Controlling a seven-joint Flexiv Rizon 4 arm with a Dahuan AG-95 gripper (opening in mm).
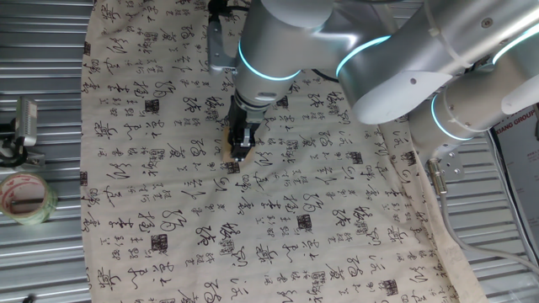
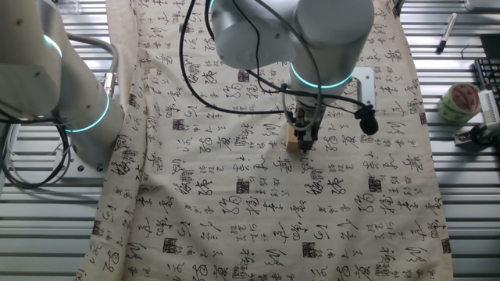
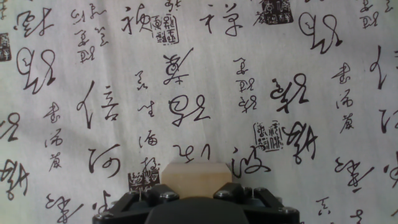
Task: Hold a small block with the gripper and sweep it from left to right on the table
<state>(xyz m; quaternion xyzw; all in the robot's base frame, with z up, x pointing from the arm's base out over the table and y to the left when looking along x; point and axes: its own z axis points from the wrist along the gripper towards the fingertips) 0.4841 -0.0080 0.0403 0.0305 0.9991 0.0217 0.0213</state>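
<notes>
While the gripper (image 1: 242,154) is clamped on the block (image 3: 196,179) mid-cloth (image 1: 354,244), keep it low and sweep level toward the table's (image 1: 42,261) right edge.

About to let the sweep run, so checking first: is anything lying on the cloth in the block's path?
Nothing visible does. The small block sits between the fingers of the gripper, and in the hand view the cloth ahead shows only printed characters. The tape roll lies off the cloth on the ribbed metal.

- The small block (image 3: 196,179), a pale tan cube, is sitting on the table's (image 1: 50,269) calligraphy cloth, near its middle.
- The gripper (image 1: 242,151) is pinching it from above.
</notes>
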